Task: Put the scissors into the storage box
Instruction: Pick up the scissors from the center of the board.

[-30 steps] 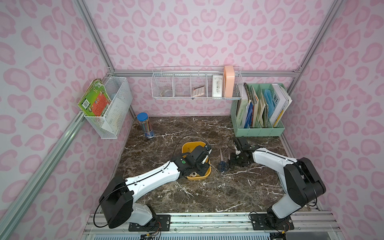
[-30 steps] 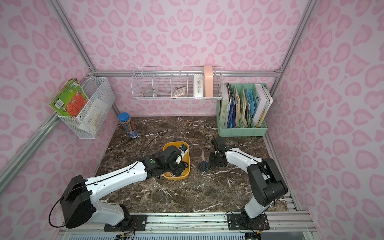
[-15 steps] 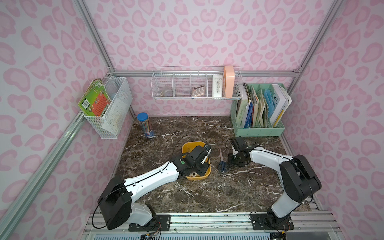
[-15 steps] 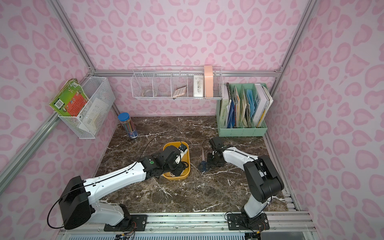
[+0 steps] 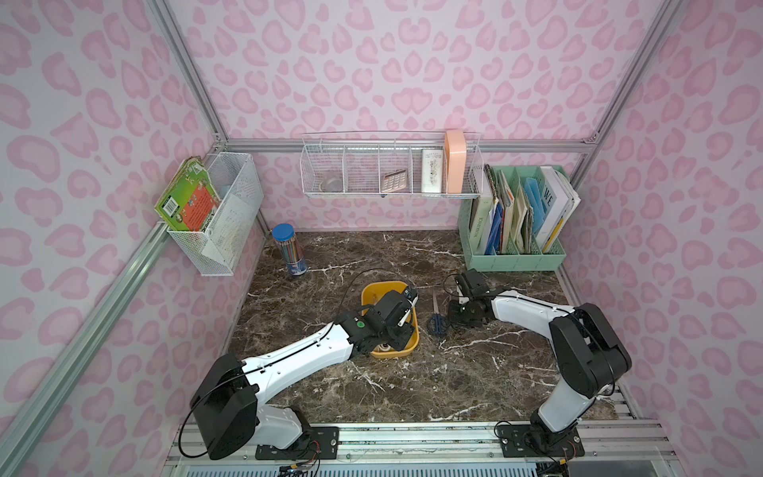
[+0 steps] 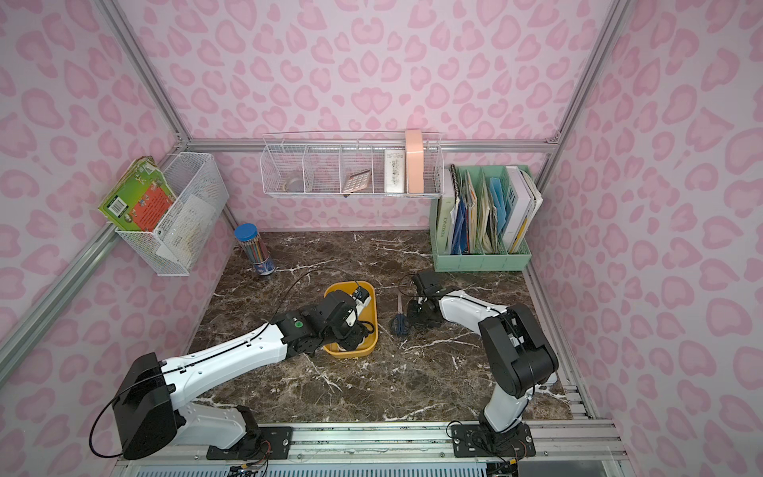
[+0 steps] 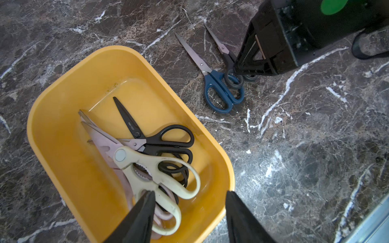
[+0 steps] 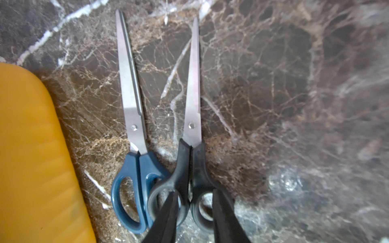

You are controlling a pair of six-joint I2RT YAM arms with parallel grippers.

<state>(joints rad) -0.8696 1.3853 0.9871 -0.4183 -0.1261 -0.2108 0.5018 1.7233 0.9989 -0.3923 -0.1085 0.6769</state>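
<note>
My right pincer [image 8: 192, 210] down on black scissors [image 8: 190, 160], fingers through loops, not clamped. Left pincer [image 7: 189, 210] open over box [image 7: 52, 109]. Next: close, lift, carry boxward; blue scissors [image 8: 134, 160] after.

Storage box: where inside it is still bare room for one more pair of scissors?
Bare floor lies along the storage box wall far from the left pincer. Near that pincer it is crowded: cream shears lie over black scissors.
</note>
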